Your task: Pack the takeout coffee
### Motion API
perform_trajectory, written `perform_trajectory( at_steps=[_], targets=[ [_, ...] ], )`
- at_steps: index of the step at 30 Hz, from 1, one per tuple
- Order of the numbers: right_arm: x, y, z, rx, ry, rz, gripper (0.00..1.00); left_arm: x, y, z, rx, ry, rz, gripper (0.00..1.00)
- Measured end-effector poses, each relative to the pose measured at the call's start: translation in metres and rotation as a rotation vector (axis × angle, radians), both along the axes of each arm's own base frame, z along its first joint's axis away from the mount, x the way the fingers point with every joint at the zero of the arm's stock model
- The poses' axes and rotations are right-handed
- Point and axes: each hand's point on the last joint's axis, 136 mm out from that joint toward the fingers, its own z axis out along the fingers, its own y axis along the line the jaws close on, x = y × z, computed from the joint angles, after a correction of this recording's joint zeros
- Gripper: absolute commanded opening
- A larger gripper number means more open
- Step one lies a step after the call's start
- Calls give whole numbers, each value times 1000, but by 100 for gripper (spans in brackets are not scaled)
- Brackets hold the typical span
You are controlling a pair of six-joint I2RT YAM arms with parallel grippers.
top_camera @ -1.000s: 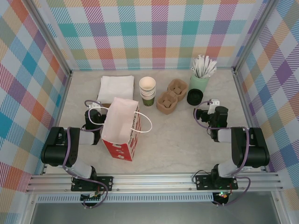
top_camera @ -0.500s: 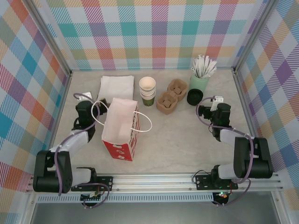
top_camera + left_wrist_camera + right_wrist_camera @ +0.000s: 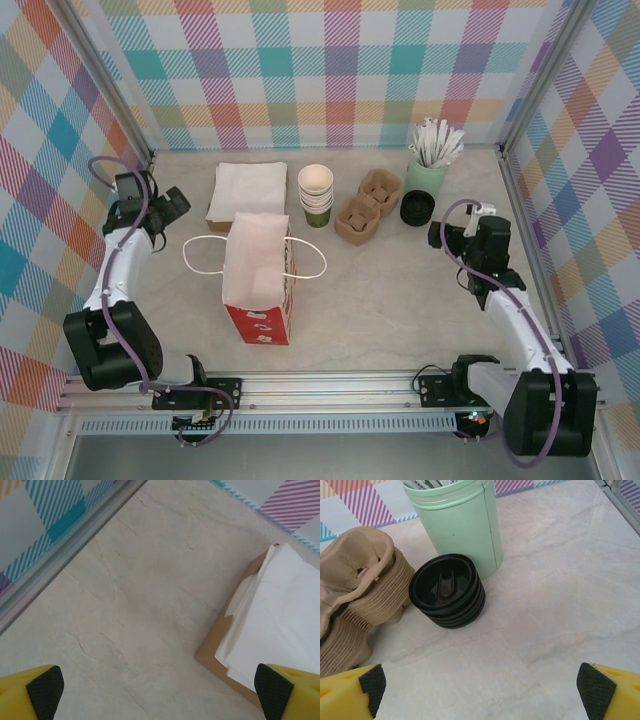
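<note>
The left fingers [image 3: 172,203] are spread wide over bare worktop [image 3: 400,300] with nothing between them; in the left wrist view their black pads [image 3: 45,690] sit at the two lower corners. Just ahead of them and to their right lies a pile of white napkins [image 3: 280,625] on a brown card tray. An open red-and-white paper bag [image 3: 258,280] stands upright between the two sets of fingers, nearer the left ones.

The takeout coffee is not yet made up. A stack of mostly white cups [image 3: 316,195] stands well to the left of the right fingers, past the brown cup carriers [image 3: 360,600]. The black lids [image 3: 447,591] sit stacked just ahead of the right fingers [image 3: 485,685], touching a pale-mint cup [image 3: 457,525] of white sticks. The right fingers are also spread wide and empty.
</note>
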Motion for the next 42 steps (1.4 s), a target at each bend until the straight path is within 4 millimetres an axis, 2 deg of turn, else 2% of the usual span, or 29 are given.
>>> perform_trajectory(
  at_steps=[6,9,14,19,22,25,27,33,42],
  targets=[
    [-18,0,3,25,68,-15,100,4,-15,52,-60,-56,-68,97],
    [-21,2,9,52,96,-18,100,-5,-29,71,-92,-74,-113,95],
    [-18,9,15,108,146,-9,100,-37,-72,100,-127,-86,-228,92],
    [-14,15,4,155,218,-6,100,-81,-127,131,-141,-99,-387,91],
    [-15,17,-5,174,254,-11,100,-105,-148,149,-119,-100,-455,89],
    [-16,18,-9,182,276,-12,100,-120,-163,162,-88,-95,-510,87],
    [-16,19,-9,185,281,-14,100,-128,-173,159,-72,-67,-547,86],
    [-17,19,-7,192,283,-21,100,-136,-194,128,-8,71,-615,85],
    [-18,18,-9,194,294,-25,100,-136,-208,85,38,199,-653,75]
  ],
)
